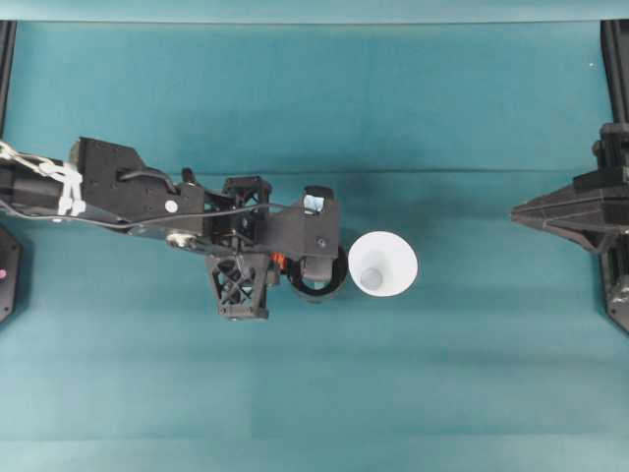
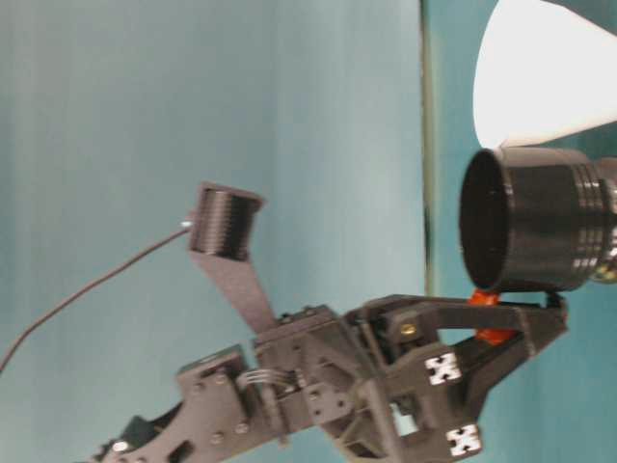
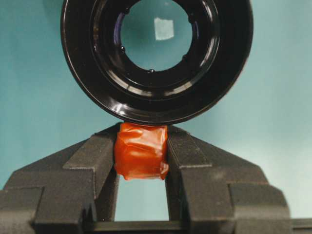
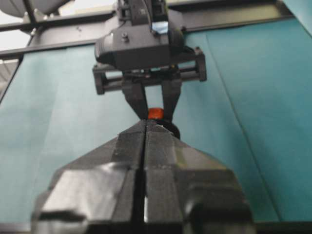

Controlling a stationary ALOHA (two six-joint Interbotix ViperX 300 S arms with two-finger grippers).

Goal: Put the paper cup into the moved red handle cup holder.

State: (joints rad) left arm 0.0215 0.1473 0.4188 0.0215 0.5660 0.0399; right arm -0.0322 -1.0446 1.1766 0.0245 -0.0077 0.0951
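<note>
The red handle cup holder is a glossy black ring left of the table's centre, partly under the left wrist. My left gripper is shut on its orange-red handle, which sits squeezed between both fingers. The holder is hollow and teal cloth shows through it. The white paper cup stands right beside the holder, mouth up, its rim about touching it. In the table-level view, cup and holder sit side by side. My right gripper is shut and holds nothing, far right of the cup.
Teal cloth covers the table. Black frame posts stand at the left and right edges. In the right wrist view the shut right fingers point at the left gripper across the table.
</note>
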